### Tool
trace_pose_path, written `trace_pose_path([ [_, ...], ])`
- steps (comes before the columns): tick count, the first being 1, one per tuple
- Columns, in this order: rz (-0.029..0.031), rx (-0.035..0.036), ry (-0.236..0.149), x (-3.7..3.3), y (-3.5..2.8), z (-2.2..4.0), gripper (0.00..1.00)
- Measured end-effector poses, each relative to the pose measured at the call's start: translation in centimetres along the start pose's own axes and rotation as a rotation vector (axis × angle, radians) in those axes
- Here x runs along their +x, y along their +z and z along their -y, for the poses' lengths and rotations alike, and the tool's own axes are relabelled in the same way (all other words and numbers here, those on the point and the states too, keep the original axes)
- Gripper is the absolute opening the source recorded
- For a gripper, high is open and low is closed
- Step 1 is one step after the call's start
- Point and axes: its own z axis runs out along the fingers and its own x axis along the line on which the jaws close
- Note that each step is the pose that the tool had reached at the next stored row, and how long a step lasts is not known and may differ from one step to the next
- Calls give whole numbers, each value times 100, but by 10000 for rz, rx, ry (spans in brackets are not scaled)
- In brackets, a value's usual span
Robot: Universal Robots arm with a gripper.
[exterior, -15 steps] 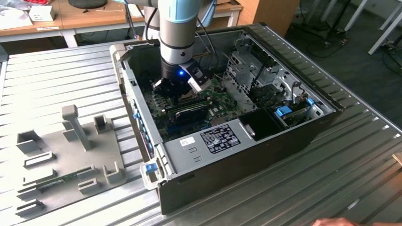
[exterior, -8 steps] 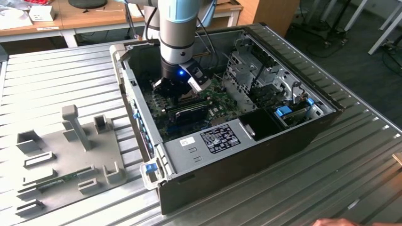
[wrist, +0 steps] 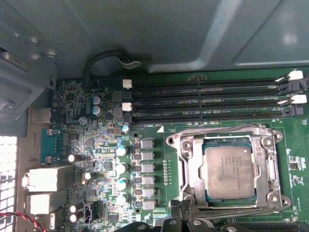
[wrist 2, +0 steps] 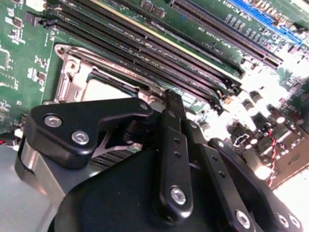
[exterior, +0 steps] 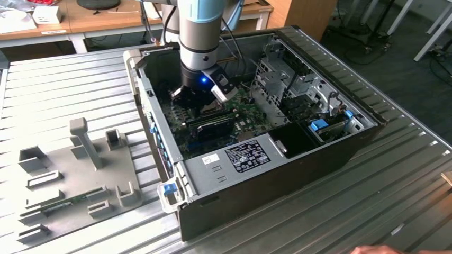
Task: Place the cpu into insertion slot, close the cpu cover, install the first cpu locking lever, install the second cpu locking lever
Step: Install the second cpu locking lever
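Observation:
The cpu [wrist: 228, 171], a flat square chip with a silvery-tan top, lies in the insertion slot [wrist: 174, 142] on the green board. The cpu cover [wrist: 190, 164], a thin silvery frame, lies down around it, and the chip shows through its window. In the second wrist view my gripper [wrist 2: 166, 99] has its black fingers brought together at the edge of the cover [wrist 2: 72, 72], close beside the cpu [wrist 2: 104, 89]. The gripper's tips [wrist: 186, 212] show at the socket's near edge. In the exterior view the gripper [exterior: 201, 103] reaches down into the open computer case.
Long black memory slots [wrist: 207, 101] run right beside the socket. The case walls [exterior: 297, 159] and a drive cage [exterior: 282, 74] hem in the arm. A grey fixture plate [exterior: 71, 169] lies at the exterior view's left. A hand [exterior: 374, 250] shows at the bottom edge.

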Motion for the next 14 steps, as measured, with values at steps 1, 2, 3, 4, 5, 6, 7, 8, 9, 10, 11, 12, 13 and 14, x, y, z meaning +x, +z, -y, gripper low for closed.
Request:
trace_pose_path([
  [1,6,-32,0,2,2,1,11],
  [2,14,-69,0,7,4,1,11],
  [3,21,-106,1,12,7,1,11],
  [4,28,-137,1,17,10,1,11],
  [5,36,-160,0,22,13,2,11],
  [6,43,-176,-1,25,16,2,11],
  [7,49,-186,-1,28,19,2,11],
  [8,53,-190,-2,29,21,3,11],
  [9,55,-189,-3,30,22,5,11],
  [10,58,-190,-3,31,22,6,11],
  [11,61,-190,-3,33,22,9,11],
  [12,64,-193,-3,35,23,11,11],
  [13,67,-197,-3,38,23,14,11],
  [14,69,-199,-3,41,23,17,11],
])
